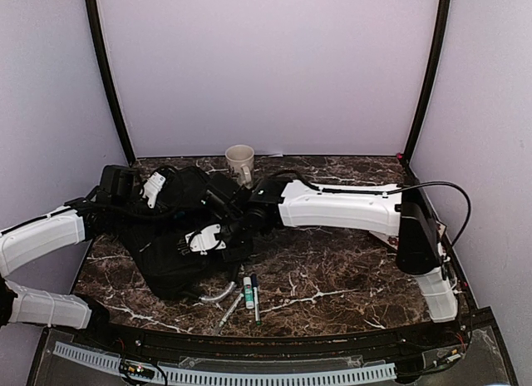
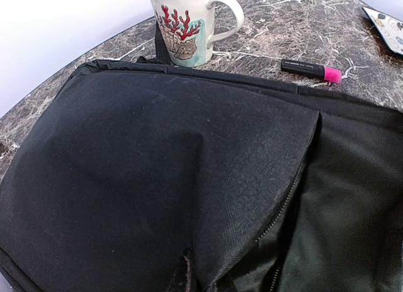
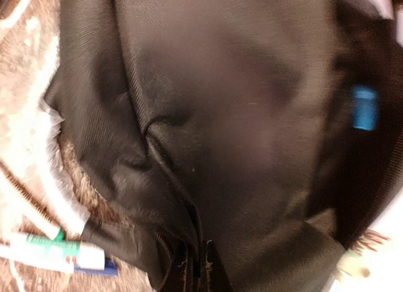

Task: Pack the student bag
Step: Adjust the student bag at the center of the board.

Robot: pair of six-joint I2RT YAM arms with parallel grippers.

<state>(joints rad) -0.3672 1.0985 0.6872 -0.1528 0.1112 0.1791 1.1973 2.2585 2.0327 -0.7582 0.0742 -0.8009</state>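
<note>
Student bag [image 1: 166, 257] directly beneath right tool [image 1: 199, 239]

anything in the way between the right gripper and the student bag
Nothing visible. The right gripper is right on the student bag, jaws shut, with a fold of the black fabric running into them. The markers lie beside the bag, off to one side, not in between.

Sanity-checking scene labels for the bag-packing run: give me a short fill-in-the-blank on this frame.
The student bag is ___ in colour. The mug behind it stands ___ on the table. The highlighter near the mug has a ___ cap.
Missing words: black; upright; pink.
</note>
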